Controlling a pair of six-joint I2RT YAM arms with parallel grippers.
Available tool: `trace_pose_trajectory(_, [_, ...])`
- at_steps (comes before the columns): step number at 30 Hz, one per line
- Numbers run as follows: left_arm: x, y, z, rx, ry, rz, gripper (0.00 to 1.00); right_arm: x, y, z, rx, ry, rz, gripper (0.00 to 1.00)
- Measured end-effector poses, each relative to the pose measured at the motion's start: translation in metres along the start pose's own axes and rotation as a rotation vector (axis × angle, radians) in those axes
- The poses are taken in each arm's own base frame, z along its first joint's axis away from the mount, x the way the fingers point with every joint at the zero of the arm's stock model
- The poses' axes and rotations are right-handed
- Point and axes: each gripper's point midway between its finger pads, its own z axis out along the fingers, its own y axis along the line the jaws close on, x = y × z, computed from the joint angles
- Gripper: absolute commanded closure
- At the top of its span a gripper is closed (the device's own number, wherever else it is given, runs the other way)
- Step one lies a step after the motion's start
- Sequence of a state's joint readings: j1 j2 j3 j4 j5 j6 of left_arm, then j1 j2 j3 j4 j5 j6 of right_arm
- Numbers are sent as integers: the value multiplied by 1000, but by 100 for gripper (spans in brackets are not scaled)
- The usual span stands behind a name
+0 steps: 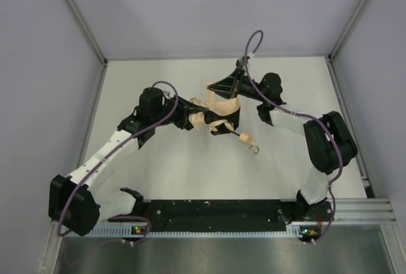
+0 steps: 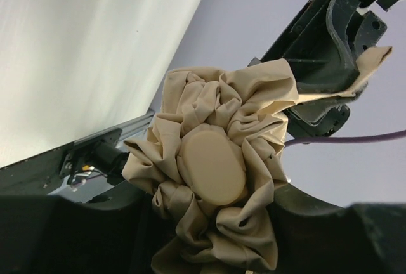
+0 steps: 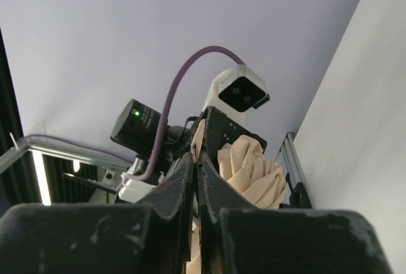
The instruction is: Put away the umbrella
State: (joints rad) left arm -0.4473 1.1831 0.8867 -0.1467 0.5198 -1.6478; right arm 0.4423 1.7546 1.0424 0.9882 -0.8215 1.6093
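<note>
Top external: umbrella (image 1: 216,110) axis diagonal, handle (image 1: 246,139) twd near-right

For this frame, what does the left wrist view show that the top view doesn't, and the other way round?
Only the left wrist view: an oval tan cap at the centre of the bunched fabric of the umbrella, and the right gripper pinching a flap of that fabric, seen close up. Only the top view: the thin black shaft ending in the handle with its loop, and the table below. Both: the beige fabric held between the left gripper and the right one.
</note>
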Motion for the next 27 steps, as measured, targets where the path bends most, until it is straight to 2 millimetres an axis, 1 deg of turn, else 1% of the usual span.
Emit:
trace_pose_trajectory(4, [3, 2, -5, -51, -9, 36, 100, 1, -2, -8, -2, 9, -68, 100])
trace_pose_trajectory(6, [2, 7, -6, -95, -22, 39, 100, 7, -2, -15, -2, 17, -101, 100])
trace_pose_trajectory(9, [-3, 21, -5, -184, -45, 25, 100, 20, 0, -24, -5, 29, -155, 100])
trace_pose_trajectory(11, [-10, 35, 1, -258, -59, 1, 100, 29, 4, -30, -15, 47, -204, 100])
trace_pose_trajectory(14, [-17, 54, 10, -341, -66, -35, 100, 42, -2, -34, -8, 86, -265, 100])
trace_pose_trajectory(16, [-19, 66, 12, -388, -64, -52, 100, 53, -11, -33, 9, 123, -293, 100])
trace_pose_trajectory(18, [-19, 75, 10, -426, -65, -62, 100, 64, -20, -32, 21, 159, -316, 100])
trace_pose_trajectory(19, [-21, 85, 11, -472, -66, -78, 100, 70, -23, -31, 24, 178, -331, 100])
trace_pose_trajectory(20, [-22, 90, 13, -513, -61, -88, 100, 77, -27, -30, 27, 199, -346, 100])
trace_pose_trajectory(22, [-29, 95, 28, -584, -43, -103, 100, 89, -38, -29, 43, 238, -376, 100])
trace_pose_trajectory(24, [-38, 108, 45, -656, -17, -110, 100, 98, -55, -29, 85, 266, -402, 100])
trace_pose_trajectory(27, [-45, 134, 51, -787, 4, -130, 100, 106, -85, -33, 176, 301, -459, 100])
